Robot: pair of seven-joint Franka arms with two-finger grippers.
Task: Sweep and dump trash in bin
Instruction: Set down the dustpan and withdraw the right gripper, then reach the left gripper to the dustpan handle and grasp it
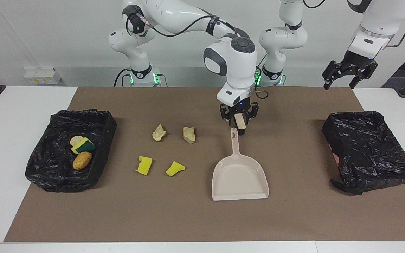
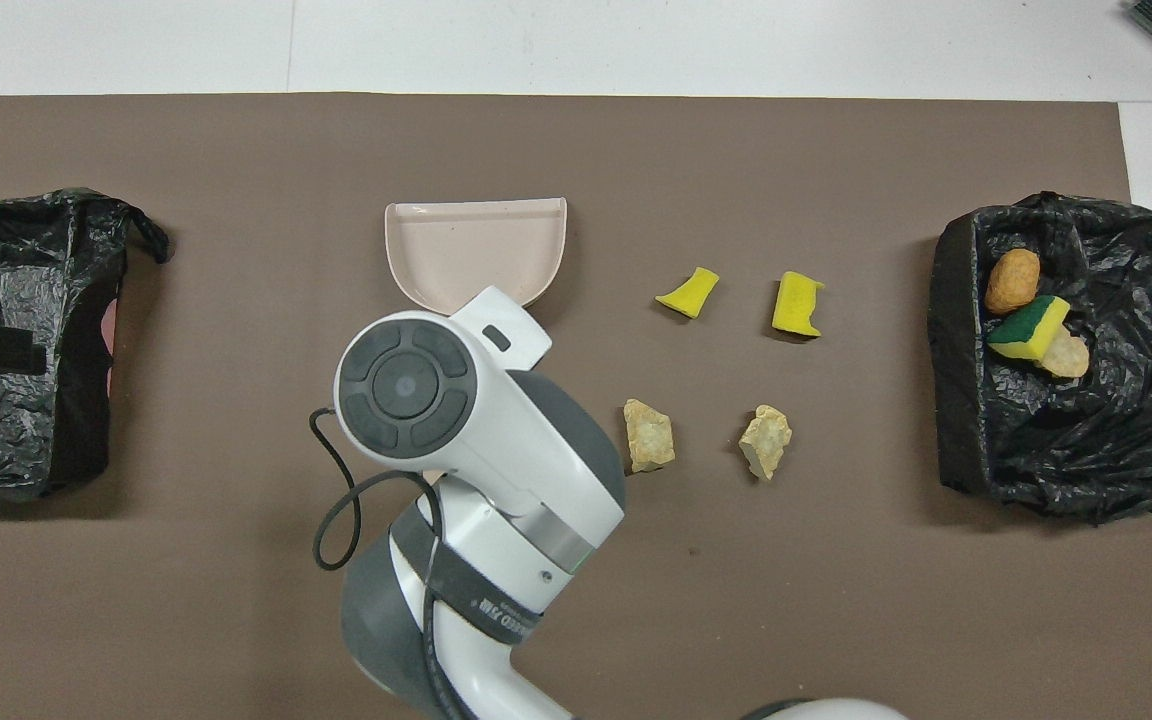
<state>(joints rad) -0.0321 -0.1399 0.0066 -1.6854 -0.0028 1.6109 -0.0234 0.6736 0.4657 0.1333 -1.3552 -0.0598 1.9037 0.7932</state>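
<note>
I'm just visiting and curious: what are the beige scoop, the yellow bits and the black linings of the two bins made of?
The dustpan looks like moulded plastic: smooth, matte, with a hanging slot in its handle. The yellow pieces look like sponge foam: dull, with cut edges. The bin liner seems to be thin plastic film: it is crinkled and glossy. None of this is certain by sight.

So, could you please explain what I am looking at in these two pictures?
These are two robot arms with two-finger grippers. One picture faces them from across the table; the other looks down from above their end. On the brown mat lie a dustpan, two yellow sponge pieces and two beige chunks. A black-lined bin at the right arm's end holds three scraps; the other bin shows none. The right gripper hangs over the dustpan's handle, which lies free on the mat. The left gripper waits, open and empty.
</note>
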